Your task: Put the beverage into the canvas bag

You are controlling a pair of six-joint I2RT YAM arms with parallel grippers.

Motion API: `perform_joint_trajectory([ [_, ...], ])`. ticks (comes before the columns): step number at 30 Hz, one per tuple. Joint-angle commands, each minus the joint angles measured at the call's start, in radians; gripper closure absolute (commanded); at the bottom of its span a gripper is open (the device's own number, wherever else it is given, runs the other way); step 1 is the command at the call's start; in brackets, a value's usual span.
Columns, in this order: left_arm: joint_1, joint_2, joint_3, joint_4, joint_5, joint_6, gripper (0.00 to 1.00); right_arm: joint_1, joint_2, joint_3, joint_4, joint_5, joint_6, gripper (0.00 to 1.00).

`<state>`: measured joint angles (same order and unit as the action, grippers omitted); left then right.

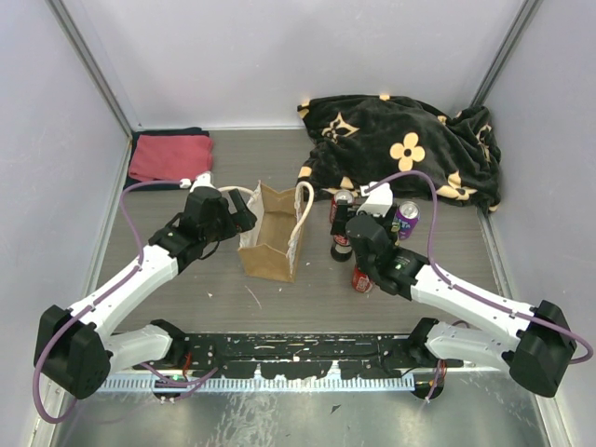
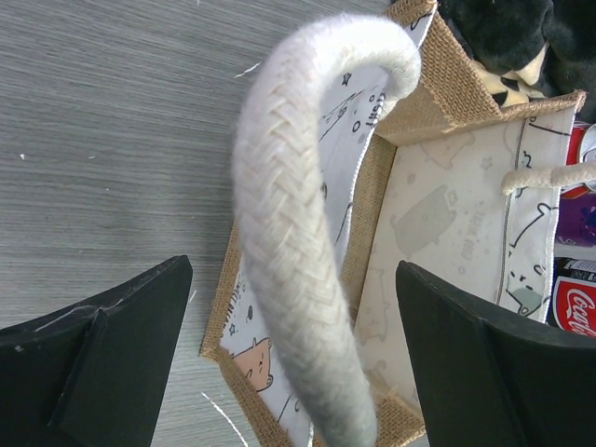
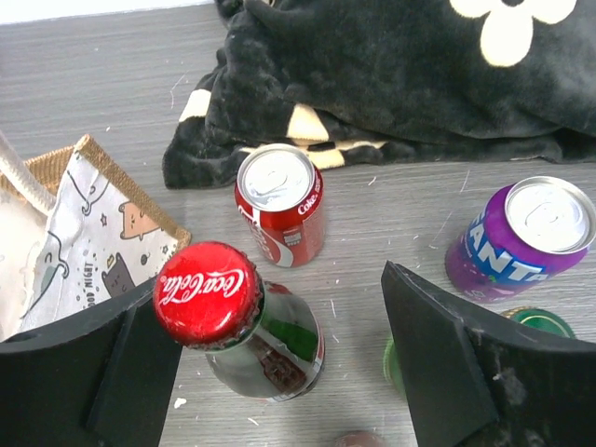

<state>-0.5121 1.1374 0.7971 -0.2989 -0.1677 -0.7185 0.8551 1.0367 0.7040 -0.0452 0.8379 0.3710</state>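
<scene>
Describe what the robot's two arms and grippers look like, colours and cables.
Both the left arm and right arm have white link shells with bulky black joints. A purple cable loops along each. The left gripper's fingers and right gripper's fingers are matte black, blocky wedges, lightly scuffed.

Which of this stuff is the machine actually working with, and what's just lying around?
In the job:
canvas bag, its handle inside the open left end effector
Coca-Cola bottle, inside the open right end effector

Lying about, apparently:
red can
purple can
black flowered blanket
red towel
</scene>
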Motion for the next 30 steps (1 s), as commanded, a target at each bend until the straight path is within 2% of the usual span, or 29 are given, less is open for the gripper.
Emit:
perform_joint_trajectory([
  [1,0.007,-0.026,-0.016,0.033,0.007,-0.005,0.02,-0.002,0.000,-0.013,0.053,-0.020,0.049,0.16],
  [4,0.009,-0.030,-0.021,0.031,0.011,-0.004,0.02,-0.003,-0.004,-0.025,0.063,-0.022,0.056,0.24],
  [7,0.011,-0.032,-0.026,0.029,0.016,-0.004,0.02,-0.002,-0.009,-0.033,0.069,-0.021,0.058,0.45],
  [11,0.014,-0.033,-0.027,0.030,0.022,-0.006,0.02,-0.002,-0.021,-0.037,0.075,-0.013,0.049,0.79],
  [15,0.014,-0.032,-0.026,0.032,0.028,-0.006,0.02,-0.002,-0.029,-0.028,0.075,-0.011,0.032,0.99],
  [22,0.021,-0.037,0.005,0.010,0.038,0.012,0.02,-0.002,-0.048,0.056,0.060,-0.029,-0.023,0.99],
  [30,0.024,-0.029,0.109,-0.035,0.043,0.053,0.02,-0.002,-0.044,0.217,0.025,-0.037,-0.113,0.99],
])
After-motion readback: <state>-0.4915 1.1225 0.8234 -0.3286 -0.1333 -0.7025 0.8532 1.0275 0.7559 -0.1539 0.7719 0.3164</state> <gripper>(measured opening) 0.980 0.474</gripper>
